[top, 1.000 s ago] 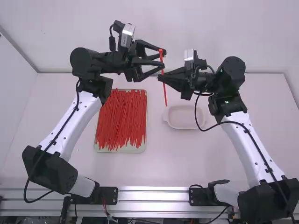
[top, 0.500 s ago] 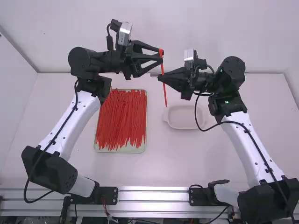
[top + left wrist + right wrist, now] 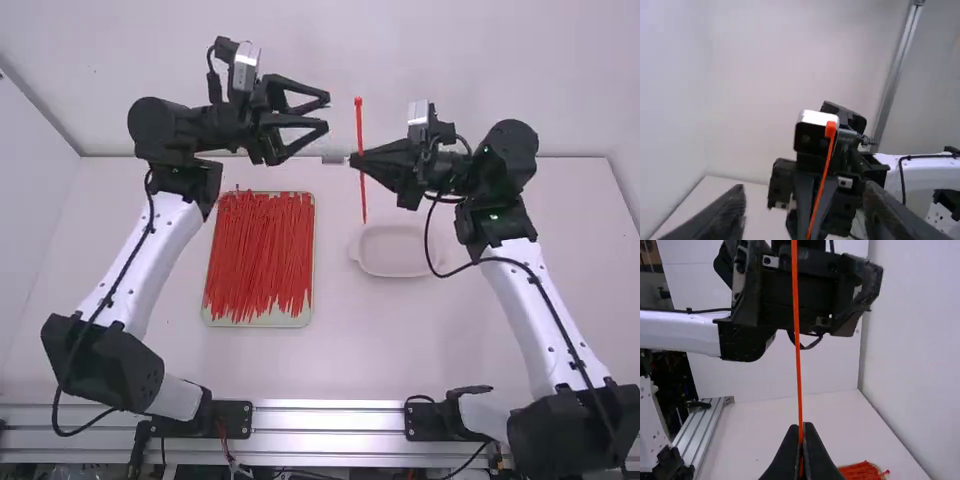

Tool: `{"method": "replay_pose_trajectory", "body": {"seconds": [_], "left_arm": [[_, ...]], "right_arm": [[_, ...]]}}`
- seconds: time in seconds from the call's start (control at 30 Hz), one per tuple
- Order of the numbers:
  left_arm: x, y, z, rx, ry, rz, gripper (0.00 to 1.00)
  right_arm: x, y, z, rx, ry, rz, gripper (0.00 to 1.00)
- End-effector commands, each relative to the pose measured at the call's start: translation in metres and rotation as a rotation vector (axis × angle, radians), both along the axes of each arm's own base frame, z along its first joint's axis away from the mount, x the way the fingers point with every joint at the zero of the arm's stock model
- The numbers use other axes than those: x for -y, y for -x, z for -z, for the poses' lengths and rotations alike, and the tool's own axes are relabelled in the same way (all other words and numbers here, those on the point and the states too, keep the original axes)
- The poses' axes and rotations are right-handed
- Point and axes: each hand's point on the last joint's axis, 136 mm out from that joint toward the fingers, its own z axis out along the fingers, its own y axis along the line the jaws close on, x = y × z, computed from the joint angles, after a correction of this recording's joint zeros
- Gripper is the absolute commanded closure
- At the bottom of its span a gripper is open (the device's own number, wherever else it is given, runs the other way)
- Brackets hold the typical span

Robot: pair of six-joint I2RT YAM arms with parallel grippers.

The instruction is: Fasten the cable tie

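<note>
**A:** So, where is the cable tie just now?

**B:** It stands upright in the air over the counter. My right tool is pinched tight on its strap, and the head is at the upper end.

**A:** And your left tool?

**B:** My left tool is spread wide beside the head and holds nothing. The high view shows the gap between them. My left wrist view shows the cable tie slanting across the right arm's camera block.

**A:** What does the right wrist view add?

**B:** It shows the strap rising from my closed tips, with the left tool's body behind it. The high view takes in the tray of red ties and the white dish beside it.
</note>
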Motion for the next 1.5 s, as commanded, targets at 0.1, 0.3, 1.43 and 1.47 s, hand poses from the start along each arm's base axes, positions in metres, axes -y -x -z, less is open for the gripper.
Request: {"method": "replay_pose_trajectory", "body": {"seconds": [0.1, 0.3, 1.43, 1.47], "left_arm": [[-0.001, 0.019, -0.002, 0.111, -0.064, 0.059, 0.01], [-0.001, 0.022, -0.002, 0.139, -0.067, 0.064, 0.01], [0.018, 0.019, -0.004, 0.231, -0.031, 0.032, 0.01], [0.019, 0.018, -0.004, 0.231, -0.027, 0.026, 0.01]], "right_arm": [[0.003, 0.004, -0.008, 0.023, 0.002, -0.024, 1.00], [0.001, 0.006, -0.008, 0.025, 0.001, -0.032, 1.00], [-0.005, 0.007, -0.011, 0.017, -0.011, -0.028, 1.00], [-0.005, 0.006, -0.011, 0.014, -0.011, -0.026, 1.00]]}}
